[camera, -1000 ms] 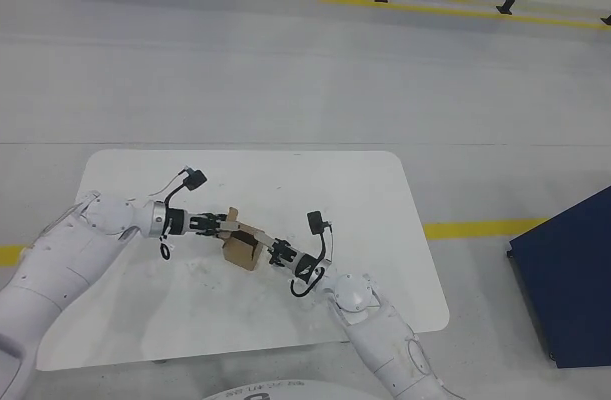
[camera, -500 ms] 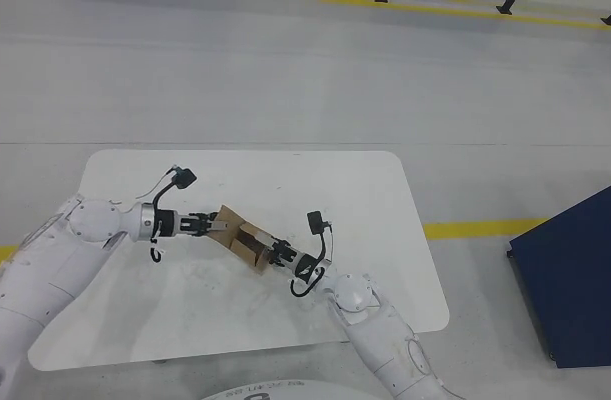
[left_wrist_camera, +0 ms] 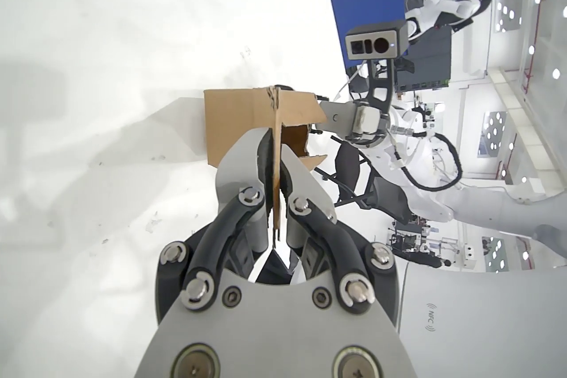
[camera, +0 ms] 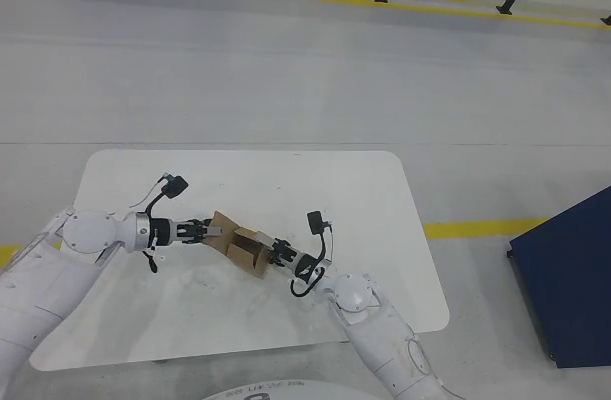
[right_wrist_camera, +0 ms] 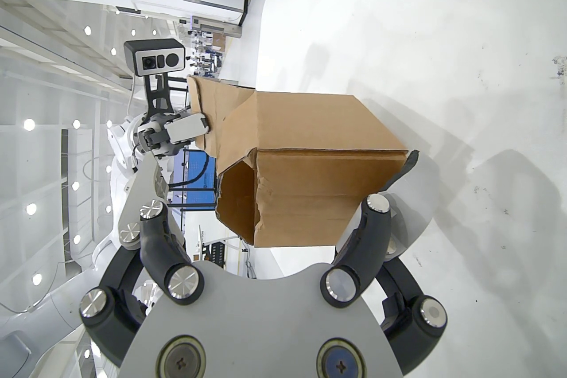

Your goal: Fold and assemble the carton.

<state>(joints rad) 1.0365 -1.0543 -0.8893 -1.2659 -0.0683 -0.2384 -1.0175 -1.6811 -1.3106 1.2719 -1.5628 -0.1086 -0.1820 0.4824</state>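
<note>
A brown cardboard carton (camera: 240,245) stands between both grippers on the middle of the white table (camera: 335,190). My left gripper (camera: 209,230) is shut on its left flap; the left wrist view shows the fingers (left_wrist_camera: 248,162) pinching the flap's thin edge, with the carton (left_wrist_camera: 234,122) beyond. My right gripper (camera: 272,252) is open around the carton's other end. In the right wrist view the carton (right_wrist_camera: 310,158) is an open tube sitting between the fingers. Both fingers are in plain view, spread apart. The left gripper (right_wrist_camera: 195,127) grips the far flap.
The table's near edge lies close below the right arm. A blue cabinet (camera: 585,270) stands on the floor to the right, off the table. Bare table surface stretches behind and to the right of the carton.
The left arm has drawn back to the left with the flap in its fingers. The carton has stretched from a compact shape into a longer one. The right gripper has stayed in place.
</note>
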